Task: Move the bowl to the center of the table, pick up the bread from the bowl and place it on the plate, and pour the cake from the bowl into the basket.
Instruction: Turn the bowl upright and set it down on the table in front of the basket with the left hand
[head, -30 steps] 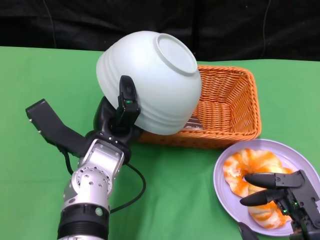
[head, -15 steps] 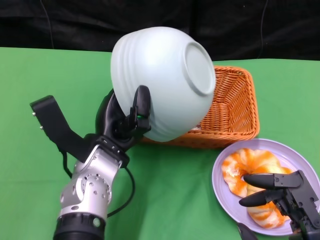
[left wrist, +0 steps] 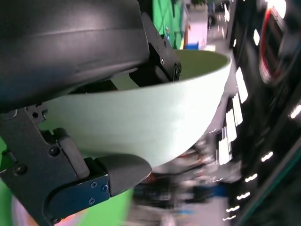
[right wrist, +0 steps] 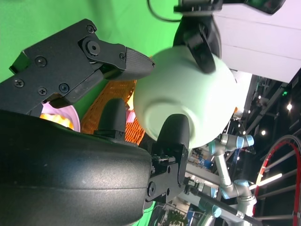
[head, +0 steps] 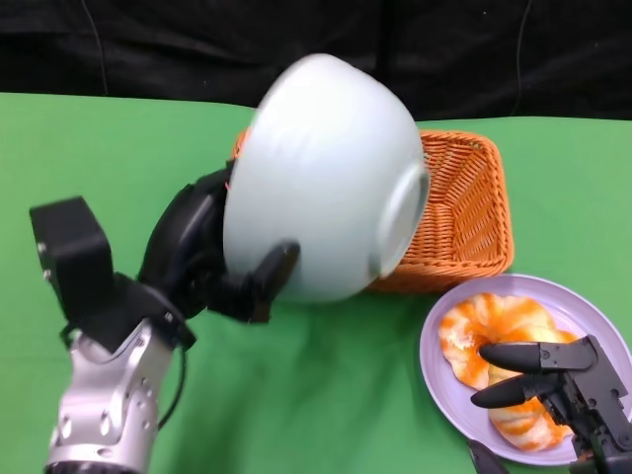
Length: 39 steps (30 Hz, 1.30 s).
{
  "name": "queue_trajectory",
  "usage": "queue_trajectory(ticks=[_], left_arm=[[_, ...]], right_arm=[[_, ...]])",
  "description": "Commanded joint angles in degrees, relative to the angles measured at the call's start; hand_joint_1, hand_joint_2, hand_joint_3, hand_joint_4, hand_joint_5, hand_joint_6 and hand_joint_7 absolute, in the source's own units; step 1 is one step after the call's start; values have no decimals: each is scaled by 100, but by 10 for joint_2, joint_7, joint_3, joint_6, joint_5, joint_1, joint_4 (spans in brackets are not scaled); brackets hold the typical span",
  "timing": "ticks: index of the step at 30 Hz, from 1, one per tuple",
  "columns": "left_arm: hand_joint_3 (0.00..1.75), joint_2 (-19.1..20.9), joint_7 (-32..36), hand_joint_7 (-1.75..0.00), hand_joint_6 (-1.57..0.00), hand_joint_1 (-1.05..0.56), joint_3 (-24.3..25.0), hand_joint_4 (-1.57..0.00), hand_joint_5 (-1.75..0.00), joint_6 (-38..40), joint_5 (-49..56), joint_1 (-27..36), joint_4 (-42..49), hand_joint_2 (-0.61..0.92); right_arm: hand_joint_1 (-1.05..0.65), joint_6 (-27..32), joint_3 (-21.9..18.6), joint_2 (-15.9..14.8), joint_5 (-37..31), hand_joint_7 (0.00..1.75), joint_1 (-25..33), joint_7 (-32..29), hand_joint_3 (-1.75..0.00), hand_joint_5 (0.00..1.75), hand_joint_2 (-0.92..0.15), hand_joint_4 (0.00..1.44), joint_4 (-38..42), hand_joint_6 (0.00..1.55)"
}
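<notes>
My left hand (head: pixel 212 262) grips the pale green bowl (head: pixel 321 183) by its rim and holds it in the air, tipped on its side with the base turned right, in front of the orange wicker basket (head: pixel 464 212). The left wrist view shows the bowl (left wrist: pixel 155 117) close up, fingers on its rim and wall. The bread (head: pixel 499 341), orange and white, lies on the purple plate (head: pixel 444 370) at the lower right. Just over the bread my right hand (head: pixel 553 380) hovers, fingers spread, holding nothing. The basket's inside is mostly hidden by the bowl, but a bit of the cake can be seen.
Green cloth (head: pixel 99 158) covers the table, with a black backdrop behind. In the right wrist view the bowl (right wrist: pixel 188 101), the basket (right wrist: pixel 113 101) and a bit of the plate (right wrist: pixel 61 117) show past my right hand's fingers.
The left hand has swung the bowl from nearly upside down over the basket to lying on its side, and lifted it nearer the camera. The right hand has stayed still.
</notes>
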Motion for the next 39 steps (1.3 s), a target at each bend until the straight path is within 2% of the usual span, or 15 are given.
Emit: queue_trajectory(ticks=[1, 4, 7, 10, 13, 16, 19, 22, 26, 29, 32, 34, 36, 38, 39], left_arm=[[139, 31, -8, -157, -95, -16, -15, -104, -173, -68, 40, 27, -22, 39], [141, 59, 8, -156, -95, -16, -27, -103, -173, -154, 102, 54, -32, 38], [140, 88, 13, -173, -88, -11, -37, -102, -174, -254, 148, 70, -21, 42], [143, 111, 18, -174, -87, -9, -43, -102, -175, -312, 171, 74, -8, 41], [150, 153, 50, -175, -77, -17, -40, -93, -175, -402, 252, 80, 1, 38], [147, 164, 77, -175, -74, -18, -46, -92, -175, -429, 276, 77, 14, 39], [132, 189, 163, -175, -70, -14, -21, -93, -175, -538, 426, 71, 28, 41], [129, 201, 245, -175, -68, -14, -10, -93, -175, -579, 529, 67, 37, 41], [105, 224, 378, -175, -69, -17, -11, -94, -175, -588, 676, 72, 27, 44], [73, 246, 497, -175, -69, -20, -36, -92, -175, -566, 776, 78, 19, 58], [63, 271, 596, -175, -70, -16, -77, -91, -175, -521, 852, 79, 12, 62], [48, 287, 638, -175, -70, -18, -107, -92, -175, -490, 880, 77, 11, 69], [26, 302, 674, -143, -83, -21, -138, -92, -175, -459, 903, 71, 19, 76], [18, 315, 699, -138, -85, -22, -168, -92, -175, -434, 914, 64, 34, 80], [14, 320, 695, -149, -78, -22, -180, -88, -175, -424, 910, 62, 39, 84]], right_arm=[[-22, -18, 2, -7, -18, 125, 5, 2, -85, 145, -59, 17, -4, 0], [-22, -12, 4, -7, -14, 124, 8, 4, -85, 144, -59, 16, -9, 0], [-22, -16, 4, -8, -14, 123, 8, 4, -85, 144, -59, 16, -9, 0], [-22, -16, 4, -7, -16, 123, 7, 3, -84, 144, -59, 16, -9, 0], [-23, -14, 5, -6, -16, 122, 7, 4, -83, 144, -60, 17, -12, 0], [-23, -13, 6, -6, -16, 122, 7, 4, -83, 144, -60, 17, -12, 0], [-24, -11, 6, -6, -18, 122, 7, 3, -83, 144, -61, 17, -13, 0], [-24, -11, 7, -6, -18, 122, 7, 4, -83, 145, -61, 16, -14, 0], [-23, -13, 13, -4, -13, 122, 6, 5, -82, 145, -61, 16, -14, 0], [-23, -13, 23, -3, -1, 123, 9, 8, -83, 147, -61, 17, -16, 0], [-22, -5, 29, -4, 4, 123, 10, 10, -84, 148, -60, 17, -26, 0], [-23, -2, 29, -5, 7, 123, 7, 11, -88, 149, -58, 16, -29, 0], [-24, -4, 27, -5, 6, 123, 2, 11, -89, 150, -57, 16, -29, 0], [-24, -3, 26, -4, 6, 123, -3, 11, -90, 150, -57, 16, -33, 0], [-24, 0, 26, -4, 8, 124, -4, 12, -90, 150, -57, 16, -37, 0]])
